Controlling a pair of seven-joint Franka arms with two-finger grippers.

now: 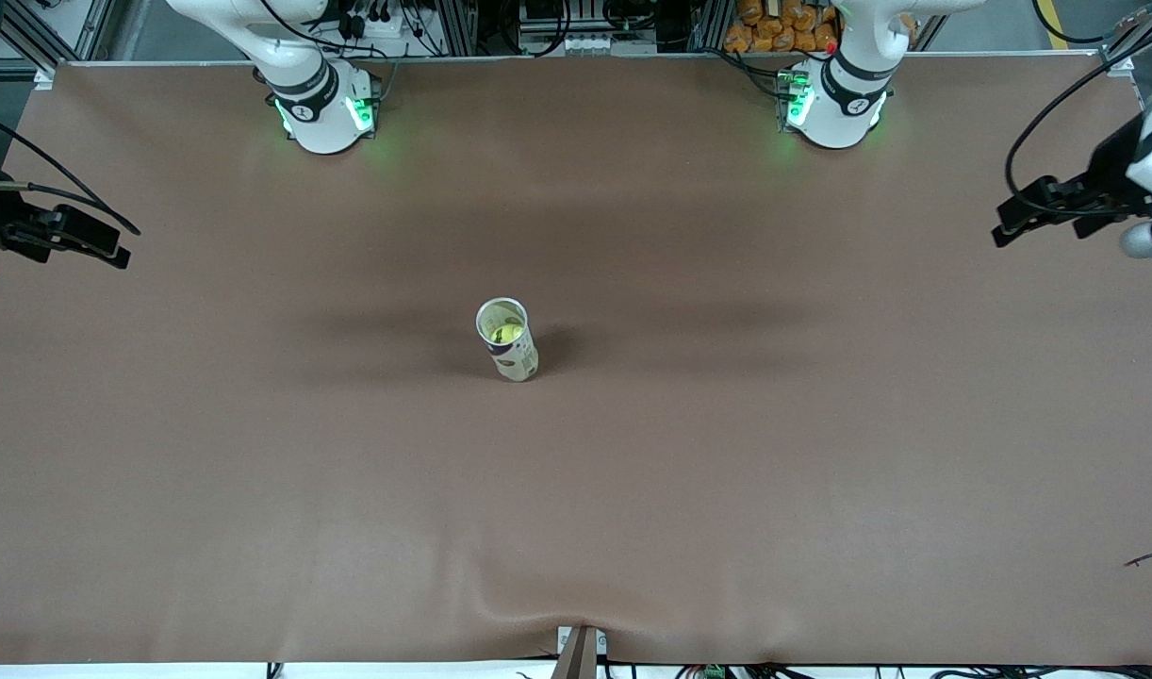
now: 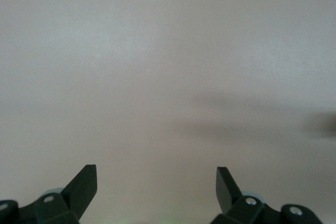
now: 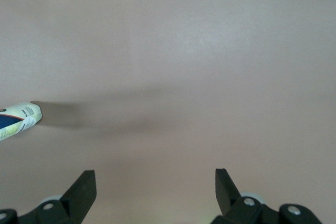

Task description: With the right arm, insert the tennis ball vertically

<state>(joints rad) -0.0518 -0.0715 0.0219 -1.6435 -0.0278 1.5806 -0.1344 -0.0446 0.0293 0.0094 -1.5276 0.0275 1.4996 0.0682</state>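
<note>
A tall can [image 1: 507,339] stands upright mid-bench [image 1: 821,471], a yellow tennis ball [image 1: 507,333] already inside it. The right pincer [image 3: 155,182] hangs released and empty over bare bench at the right arm's end, well apart from the can; the left pincer [image 2: 156,182], likewise released, waits at its own end. Any careless sweep could topple the can. Its label is unreadable.

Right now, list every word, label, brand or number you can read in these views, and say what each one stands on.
None can be read.
Tube: standing open-topped mid-table with a tennis ball inside; its wrapper carries dark blue print, too small and blurred to read.
Right arm's base: a small dark mark on the band, unreadable.
Left arm's base: a similar mark, unreadable.
</note>
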